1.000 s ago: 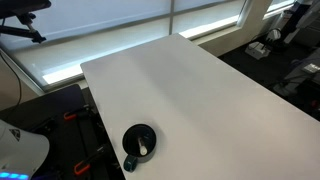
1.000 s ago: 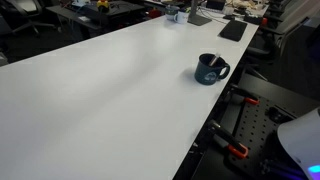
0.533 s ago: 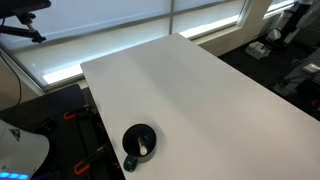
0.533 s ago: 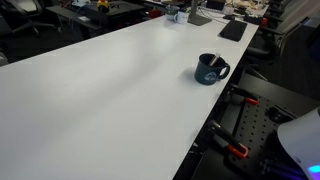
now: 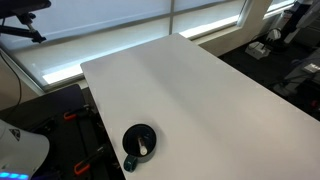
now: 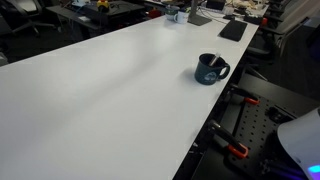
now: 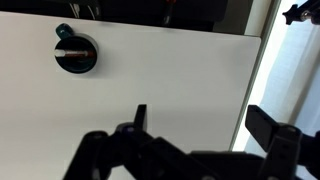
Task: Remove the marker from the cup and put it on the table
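The cup [image 5: 138,142] with the marker, on the table [image 5: 200,90]: dark teal, upright, close to the table's edge in both exterior views. Handle turned toward that edge.

Inside the cup: the marker [image 5: 143,150], a short pale stick leaning against the inner wall, its end sticking out above the rim. Not yet on the tabletop.

In an exterior view, same cup [image 6: 209,69] near the edge of the white surface, handle to its side. Marker visible there as a pale stick.

In the wrist view, cup [image 7: 76,54] at upper left on the white surface, with the marker [image 7: 71,49] as a thin line across the dark opening. Exact tilt not clear.

Gripper [image 7: 198,118] at the bottom of the wrist view, above the table and well apart from the cup. Fingers [image 7: 140,115] spread wide, with only bare tabletop between them.

Beside the table's edge: black clamps [image 5: 72,115] with orange parts, and the white robot base [image 5: 20,150]. Beyond the far end of the table: pale window blinds [image 5: 100,25].
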Controlling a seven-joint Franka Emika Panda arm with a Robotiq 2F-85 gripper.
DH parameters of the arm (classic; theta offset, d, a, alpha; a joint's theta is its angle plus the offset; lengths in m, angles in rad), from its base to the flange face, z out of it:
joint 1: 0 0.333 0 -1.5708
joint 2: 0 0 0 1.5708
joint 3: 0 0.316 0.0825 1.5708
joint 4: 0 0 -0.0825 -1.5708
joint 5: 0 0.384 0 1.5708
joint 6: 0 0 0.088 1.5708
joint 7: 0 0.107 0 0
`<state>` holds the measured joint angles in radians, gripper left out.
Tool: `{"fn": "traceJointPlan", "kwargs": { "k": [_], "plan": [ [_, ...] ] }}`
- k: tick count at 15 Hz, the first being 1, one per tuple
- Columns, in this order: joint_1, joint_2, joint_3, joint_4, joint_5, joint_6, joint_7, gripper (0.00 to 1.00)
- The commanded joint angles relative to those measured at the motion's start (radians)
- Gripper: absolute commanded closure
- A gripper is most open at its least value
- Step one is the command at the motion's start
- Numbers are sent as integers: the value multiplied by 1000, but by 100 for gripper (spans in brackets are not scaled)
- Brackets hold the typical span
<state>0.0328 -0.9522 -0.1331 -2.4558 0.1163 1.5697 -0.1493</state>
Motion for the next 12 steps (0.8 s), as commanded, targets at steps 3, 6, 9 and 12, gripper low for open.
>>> {"fn": "traceJointPlan", "kwargs": {
  "k": [3, 6, 9, 12],
  "plan": [
    [-63, 97, 4, -28, -72, 70, 7, 0],
    [-102, 166, -7, -57, -134, 135, 13, 0],
    [-131, 226, -30, -115, -196, 226, -7, 0],
    [-146, 271, -60, -196, -244, 318, -44, 0]
  ]
}}
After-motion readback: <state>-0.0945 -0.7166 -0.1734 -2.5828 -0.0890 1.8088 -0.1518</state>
